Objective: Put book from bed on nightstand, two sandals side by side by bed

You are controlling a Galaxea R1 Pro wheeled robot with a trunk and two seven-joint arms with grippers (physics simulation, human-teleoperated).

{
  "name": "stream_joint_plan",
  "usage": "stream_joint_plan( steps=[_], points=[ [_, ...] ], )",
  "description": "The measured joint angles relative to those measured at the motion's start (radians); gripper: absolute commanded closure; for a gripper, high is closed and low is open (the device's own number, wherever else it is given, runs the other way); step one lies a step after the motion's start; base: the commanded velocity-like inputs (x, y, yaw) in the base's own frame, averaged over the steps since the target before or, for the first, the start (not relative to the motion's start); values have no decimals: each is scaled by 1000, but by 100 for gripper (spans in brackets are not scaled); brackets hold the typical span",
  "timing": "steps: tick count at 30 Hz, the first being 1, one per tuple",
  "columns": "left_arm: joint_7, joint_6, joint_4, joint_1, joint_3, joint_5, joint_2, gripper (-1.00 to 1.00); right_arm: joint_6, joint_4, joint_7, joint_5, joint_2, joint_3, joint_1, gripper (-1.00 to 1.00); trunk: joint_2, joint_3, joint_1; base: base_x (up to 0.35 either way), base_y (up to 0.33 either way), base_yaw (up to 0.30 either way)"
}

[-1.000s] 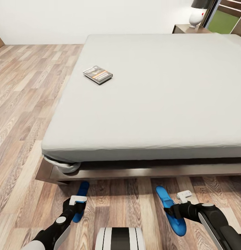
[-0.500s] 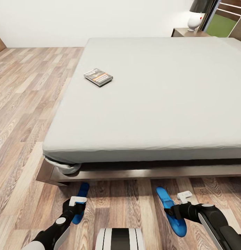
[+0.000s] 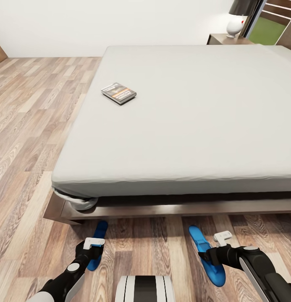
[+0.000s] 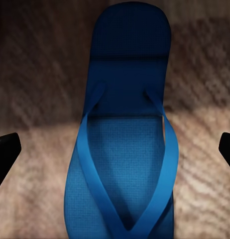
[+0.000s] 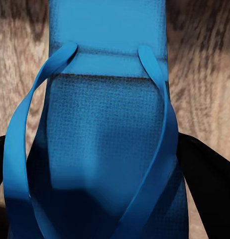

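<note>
A white lamp (image 3: 237, 23) with a dark shade stands far back.

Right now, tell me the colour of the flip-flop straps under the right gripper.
Bright blue straps, like the sole; clearest in the right wrist view.

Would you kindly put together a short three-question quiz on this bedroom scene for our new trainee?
1. True or false: the book lies on the nightstand.
2. Which is the left pincer positioned over? A) the left sandal B) the book C) the lamp
3. Fill in: both sandals lie on the wood-plank ____ in front of the bed.

Key
1. False: it lies on the bed's grey mattress.
2. A. The right pincer likewise sits over the right sandal. In the left wrist view the fingers flank the sole with a visible gap.
3. floor.
</note>
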Motion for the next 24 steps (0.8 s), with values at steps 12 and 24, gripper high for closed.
stream_joint_plan(
  steps=[12,24],
  points=[
    [2,0,3,11,8,1,8,-100,-1,15,-1,1,0,0,0,100,0,0,0,0,0,0],
    [3,-1,72,15,16,11,73,-100,-1,31,-2,1,0,0,0,100,0,0,0,0,0,0]
  ],
)
